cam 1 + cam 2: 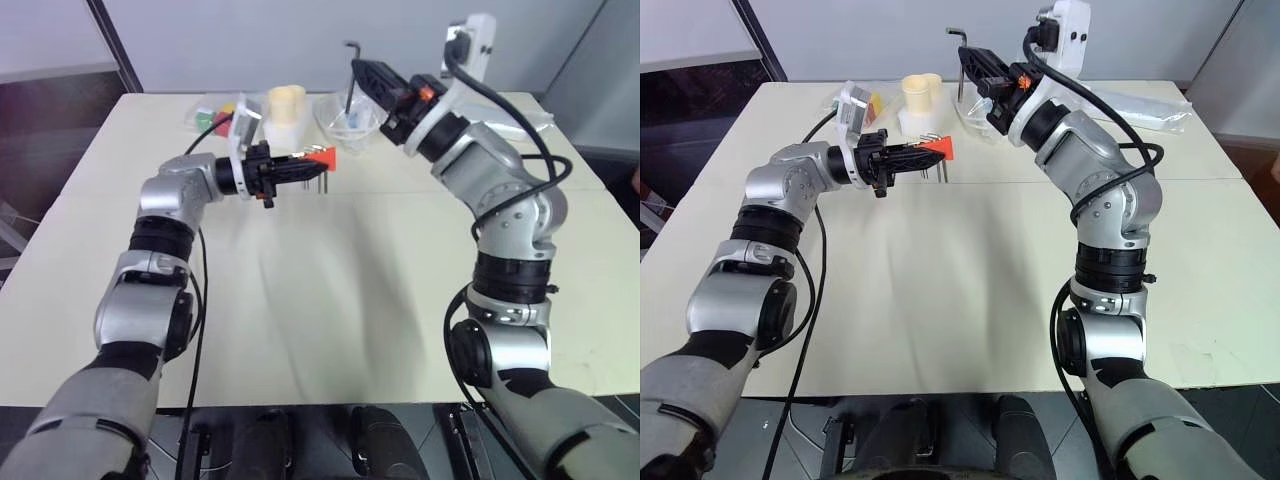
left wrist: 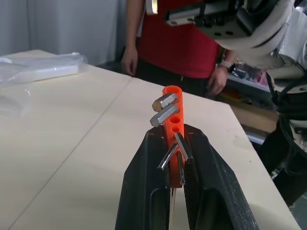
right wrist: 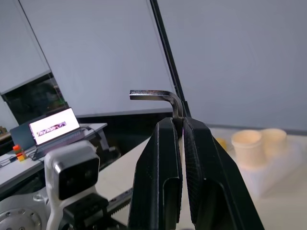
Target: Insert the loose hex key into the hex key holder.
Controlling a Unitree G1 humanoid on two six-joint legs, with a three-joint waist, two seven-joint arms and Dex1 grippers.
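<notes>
Hands, both raised over the pale surface, each gripping one part.
Left hand is pointing level toward the right and clamping the hex key holder, whose red-orange end is sticking out past the fingertips with grey keys hanging below. Behind it, cream cups and a clear tub are standing near the far edge. Right hand is angling upward and pinching the loose hex key, bent end uppermost, above the tub.
</notes>
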